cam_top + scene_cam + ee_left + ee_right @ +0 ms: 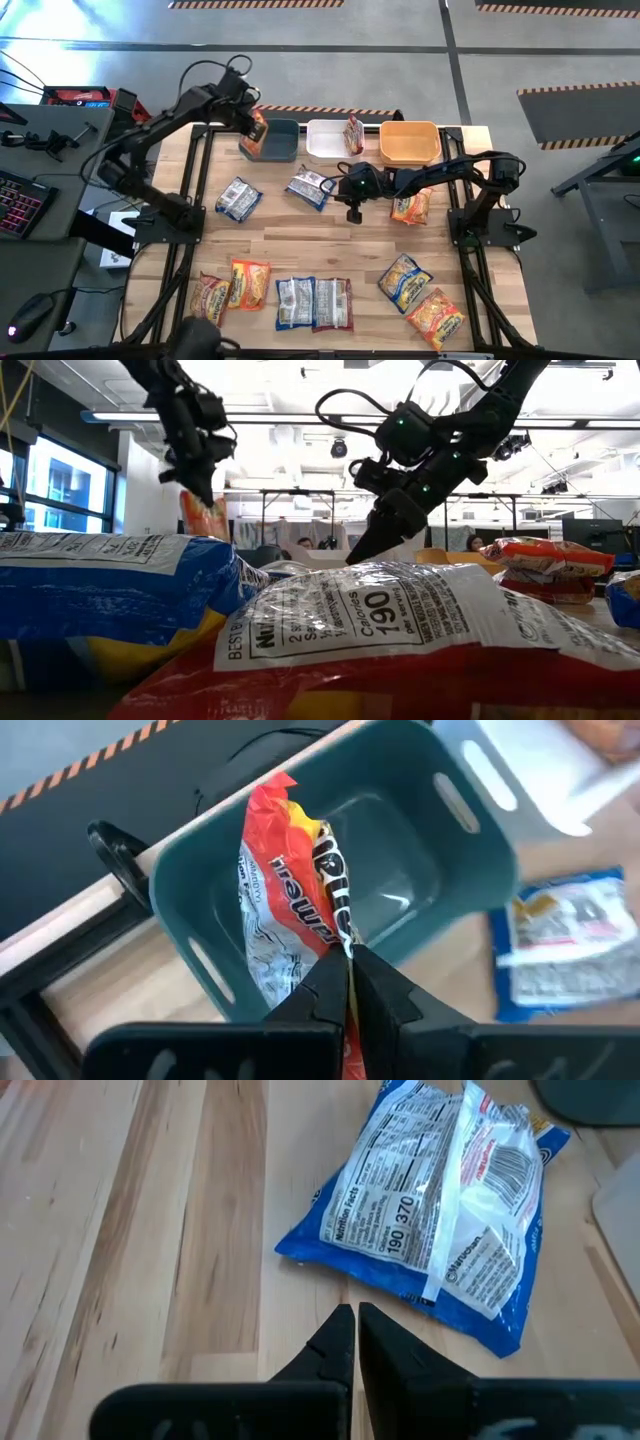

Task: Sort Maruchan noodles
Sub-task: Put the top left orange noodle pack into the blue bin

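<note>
In the upper left of the high view, the left gripper (pixel 254 128) hangs over the near-left edge of the dark-blue rectangular plastic bin (pixel 278 140), its jaws pinched tight on an orange-red crinkly plastic noodle packet (pixel 290 910) that dangles above the bin's hollow. To that bin's right along the top edge of the wooden slatted table (pixel 330 240) stand a white rectangular bin (pixel 325 140), with a red-and-white packet (pixel 353 133) in it, and an orange rectangular bin (pixel 408 142). Near the frame's centre, the right gripper (pixel 353 212) points down at the bare wood with its jaws closed on nothing, just beside a blue-and-white noodle packet (pixel 440 1210). The other packets lie scattered across the table, most along the lower edge.
</note>
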